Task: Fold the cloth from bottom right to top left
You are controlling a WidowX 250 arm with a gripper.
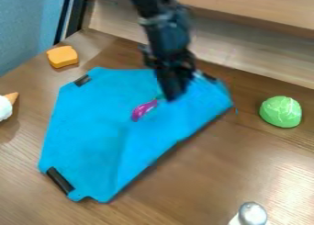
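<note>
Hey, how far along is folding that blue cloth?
Looks partly done: the cloth has a slanting edge at lower right, no corner. The arm hangs over it by the eggplant; whether it grips cloth, I can't tell. Left: covering the top left, where a black patch shows.

In the camera view, you are seeing the cloth (pixel 80 127) lying on the table (pixel 208 178). On the cloth, the toy eggplant (pixel 144 110) is resting. You are finding the bread (pixel 62 57) behind the cloth to the left, the cone (pixel 5 107) left of it, the cabbage (pixel 281 111) right of it, and the shaker (pixel 252 214) before it to the right.
</note>
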